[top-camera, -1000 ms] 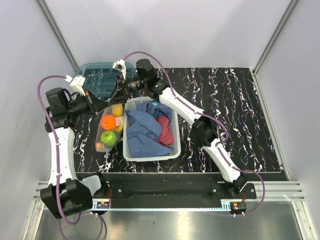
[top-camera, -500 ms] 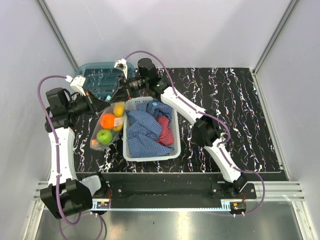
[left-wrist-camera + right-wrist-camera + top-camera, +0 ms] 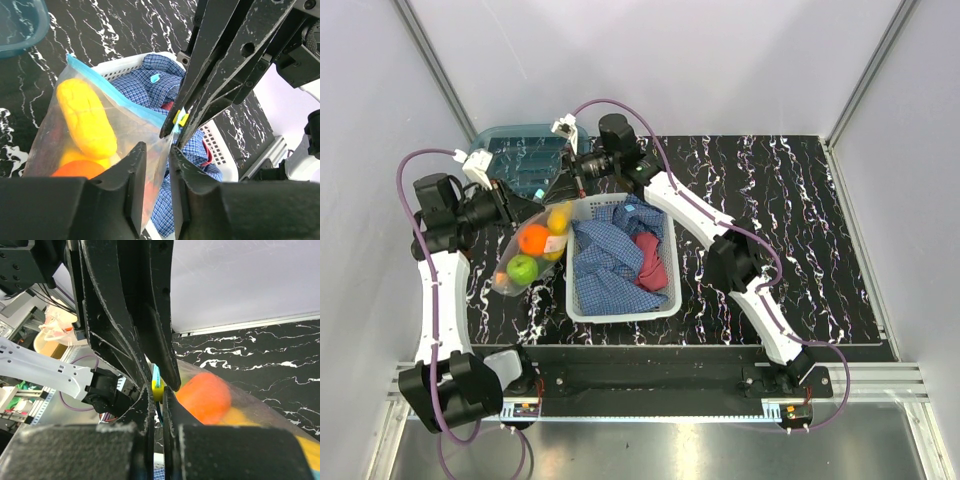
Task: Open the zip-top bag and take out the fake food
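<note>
The clear, crinkly plastic zip-top bag (image 3: 131,131) with its teal-blue strip (image 3: 115,97) hangs slanted just left of the white slotted plastic basket (image 3: 582,312). The glossy orange, yellow and green fake food (image 3: 533,240) is all inside and the mouth looks sealed. The right gripper (image 3: 173,131) has just clamped onto the yellow tab (image 3: 181,119) at the strip's end. The left gripper (image 3: 157,167) has eased, its jaws slightly apart around the film. The handover looks made, so unzipping can begin.
</note>
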You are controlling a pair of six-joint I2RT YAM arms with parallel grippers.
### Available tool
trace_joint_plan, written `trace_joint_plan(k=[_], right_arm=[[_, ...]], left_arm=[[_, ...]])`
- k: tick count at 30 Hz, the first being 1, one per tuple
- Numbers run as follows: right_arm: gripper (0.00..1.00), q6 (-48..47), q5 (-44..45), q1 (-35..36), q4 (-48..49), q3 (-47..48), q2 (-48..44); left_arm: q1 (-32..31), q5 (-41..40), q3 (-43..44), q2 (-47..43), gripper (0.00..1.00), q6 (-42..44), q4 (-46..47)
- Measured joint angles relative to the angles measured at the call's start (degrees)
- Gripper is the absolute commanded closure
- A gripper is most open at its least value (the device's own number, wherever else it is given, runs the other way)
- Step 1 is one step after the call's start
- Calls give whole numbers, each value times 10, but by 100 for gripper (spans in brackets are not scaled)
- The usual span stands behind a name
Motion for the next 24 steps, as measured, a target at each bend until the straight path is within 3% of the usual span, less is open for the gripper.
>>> trace_joint_plan(k=[4, 5, 7, 14, 16, 19, 21, 23, 24], right_arm=[[100, 13, -2, -1, 3, 0, 0], [95, 16, -2, -1, 5, 0, 0], [72, 23, -1, -2, 12, 0, 0], [67, 56, -2, -3, 44, 1, 0], [67, 68, -2, -3, 51, 6, 0], [88, 80, -2, -3, 65, 13, 0], [95, 85, -2, -3, 68, 16, 0], [83, 89, -3, -3, 69, 19, 0], [61, 91, -3, -3, 70, 19, 0]], left_arm=[[-6, 5, 1, 12, 100, -6, 5], [-7, 7, 3, 16, 100, -8, 4], [-9, 12, 9, 20, 100, -10, 5], [-9, 14, 18, 27, 100, -11, 5], [-9, 14, 18, 27, 100, -11, 5], [-9, 15, 18, 27, 100, -11, 5], [-9, 16, 18, 27, 100, -11, 5], [-9, 16, 18, 27, 100, -11, 5], [-9, 16, 18, 27, 100, -11, 5]])
